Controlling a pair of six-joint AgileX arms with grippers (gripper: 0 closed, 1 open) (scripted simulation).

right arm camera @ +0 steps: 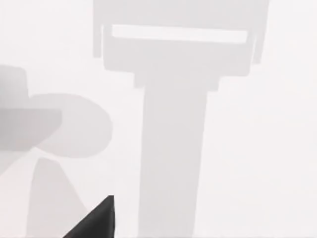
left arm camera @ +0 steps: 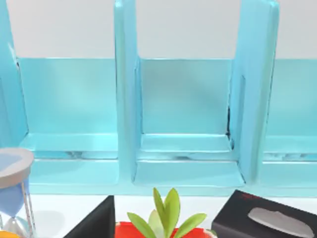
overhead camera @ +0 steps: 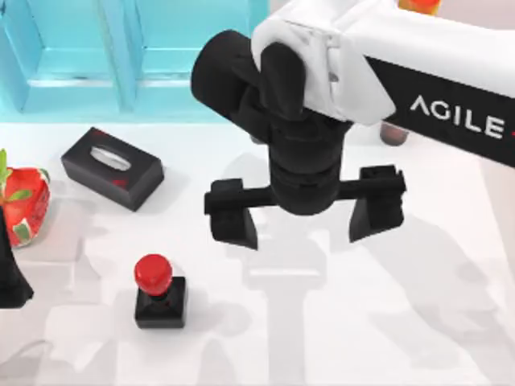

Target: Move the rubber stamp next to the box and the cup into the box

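Top view: right hand is held wide open and empty above the tabletop, right of the stamp; left arm is parked at the left edge.

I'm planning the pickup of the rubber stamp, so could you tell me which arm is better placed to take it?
Probably the right: the right gripper hangs open above the table's middle, a short way from the rubber stamp at the front left. The left arm is parked at the left edge, just in front of the red planter.

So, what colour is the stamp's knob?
Glossy red, on a black base; the stamp shows best in the top view.
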